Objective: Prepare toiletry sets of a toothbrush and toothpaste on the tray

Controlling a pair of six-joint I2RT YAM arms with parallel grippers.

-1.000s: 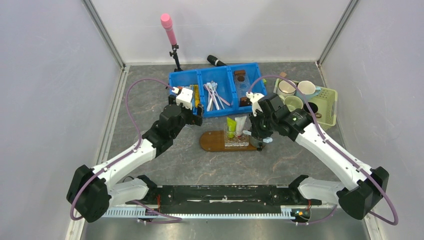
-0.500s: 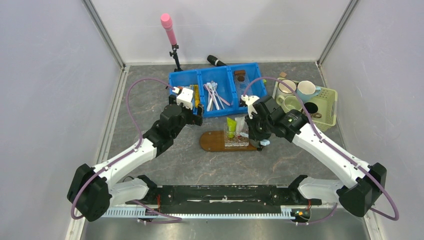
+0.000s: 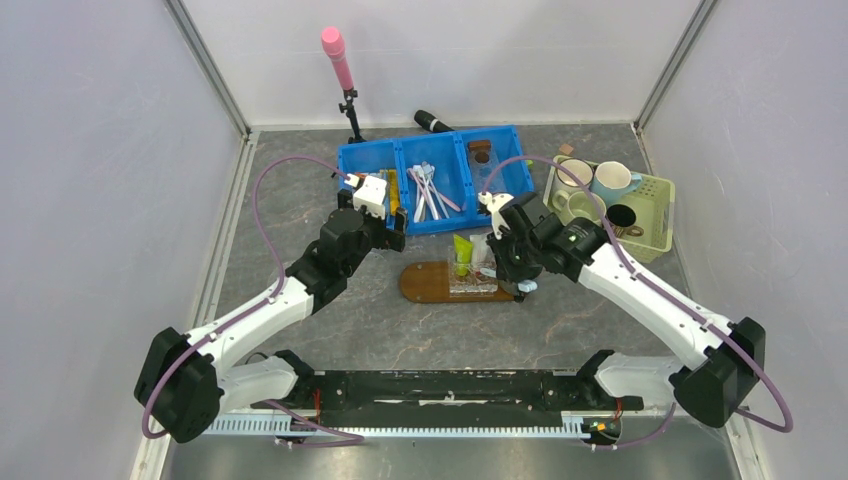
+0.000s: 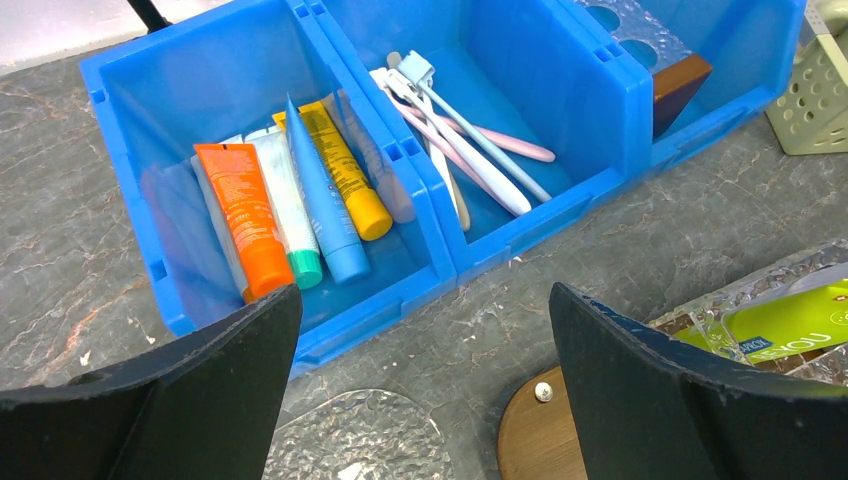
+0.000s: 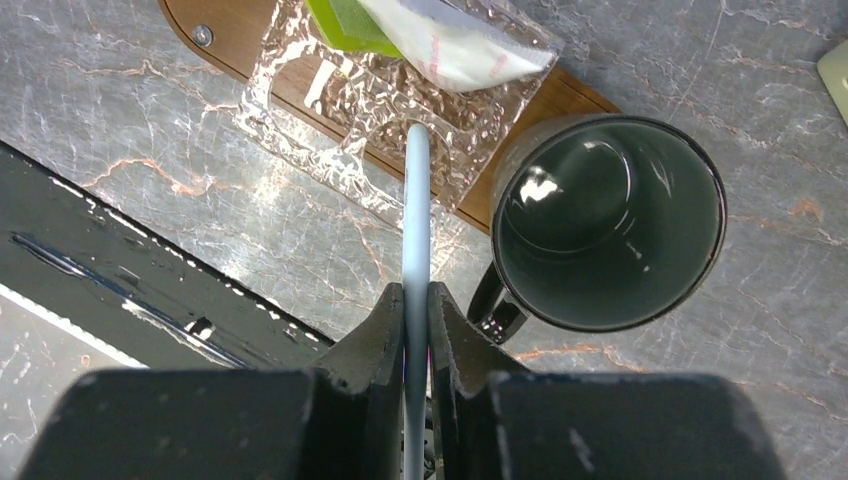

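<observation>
The dark brown oval tray lies in front of the blue bin; it also shows in the right wrist view. A clear glass holder on it holds the green toothpaste tube and the white tube. My right gripper is shut on the light blue toothbrush, whose tip reaches over the holder's near edge. In the top view this gripper is at the tray's right end. My left gripper is open and empty, above the table between the bin and the tray's left end.
The blue bin holds orange, yellow and blue tubes and pink toothbrushes. A black mug stands at the tray's right end. A clear glass dish lies below my left gripper. A pale green basket with mugs is at the right.
My right gripper has moved a little left over the tray's right end with the toothbrush in it. The left arm has not moved.
</observation>
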